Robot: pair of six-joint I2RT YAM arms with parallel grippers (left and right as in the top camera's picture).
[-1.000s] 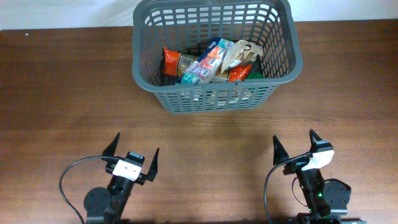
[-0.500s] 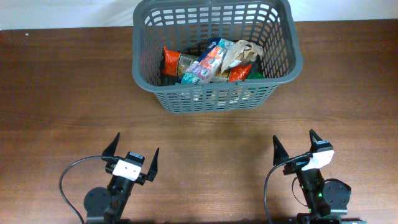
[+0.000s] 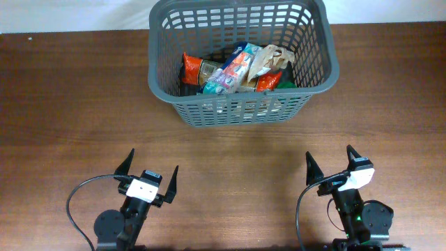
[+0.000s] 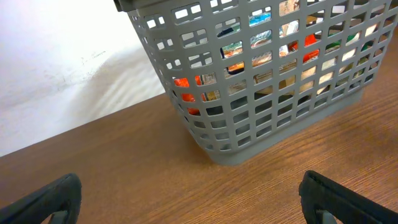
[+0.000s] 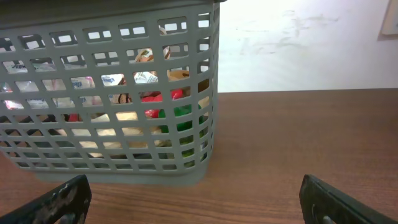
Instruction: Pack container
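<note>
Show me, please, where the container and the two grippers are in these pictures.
container (image 3: 240, 111), overhead view, front lattice wall.
left gripper (image 3: 154, 159), overhead view, midway between its fingertips.
right gripper (image 3: 328, 151), overhead view, midway between its fingertips.

Lab-like robot test bench: wood-grain table (image 3: 70, 104), scuffed plain white wall (image 5: 298, 43), looped black cable (image 3: 87, 183).

Grey lattice container (image 3: 240, 108) holds orange, teal, beige packets (image 3: 233, 70).
</note>
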